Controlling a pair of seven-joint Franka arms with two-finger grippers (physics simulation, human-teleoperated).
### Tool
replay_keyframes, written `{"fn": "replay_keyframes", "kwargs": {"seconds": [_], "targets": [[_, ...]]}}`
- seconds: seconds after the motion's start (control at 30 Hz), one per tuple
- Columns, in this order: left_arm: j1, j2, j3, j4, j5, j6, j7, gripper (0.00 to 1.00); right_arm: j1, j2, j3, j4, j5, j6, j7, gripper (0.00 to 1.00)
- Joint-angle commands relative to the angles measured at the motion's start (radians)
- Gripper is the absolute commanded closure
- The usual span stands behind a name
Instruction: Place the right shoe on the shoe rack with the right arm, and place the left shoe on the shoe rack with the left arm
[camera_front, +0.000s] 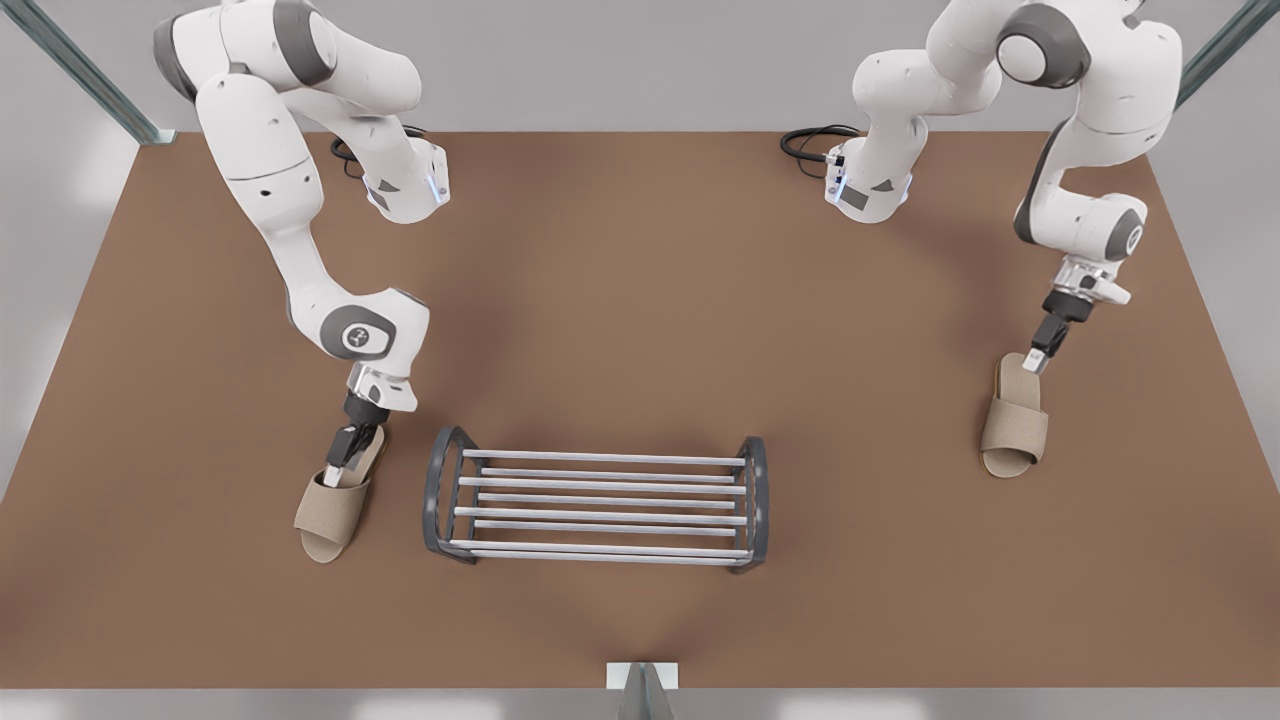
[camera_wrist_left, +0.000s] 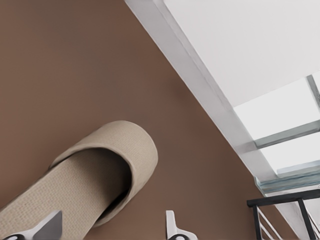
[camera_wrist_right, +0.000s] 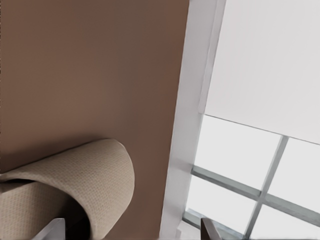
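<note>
Jaws apart on both, left gripper (camera_front: 336, 474) low over the left shoe (camera_front: 330, 515) beside the shoe rack (camera_front: 597, 497), right gripper (camera_front: 1036, 364) over the right shoe (camera_front: 1015, 430) well apart from it: grasping step, probably closing next, then lifting rackward.

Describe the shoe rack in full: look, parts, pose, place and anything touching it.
The shoe rack is low and long, with two dark grey arched end frames joined by about seven silver horizontal bars that look like metal. It stands upright on the brown table, its bars running across the front view, near the table's front edge and around the middle. Its bars carry nothing. One beige slipper lies just off its end on the front view's left, apart from it; the other slipper lies farther off on the right. Neither gripper touches it.
</note>
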Motion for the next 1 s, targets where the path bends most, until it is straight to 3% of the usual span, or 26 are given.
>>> {"fn": "replay_keyframes", "kwargs": {"seconds": [0.0,0.27,0.93,0.97], "targets": [[0.001,0.004,-0.011,0.004,-0.050,-0.001,0.156,0.00,-0.001,0.007,-0.005,-0.015,-0.021,-0.034,0.314,0.00],[0.002,0.067,-0.085,0.071,-0.127,0.017,0.142,0.00,-0.013,0.013,-0.024,-0.063,-0.107,-0.034,0.364,0.00],[0.022,0.173,-0.201,0.205,-0.201,0.054,0.093,0.00,-0.010,0.116,-0.081,0.066,-0.311,-0.034,0.445,0.00],[0.022,0.176,-0.201,0.206,-0.199,0.054,0.093,0.11,-0.010,0.116,-0.081,0.070,-0.311,-0.032,0.446,0.00]]}}
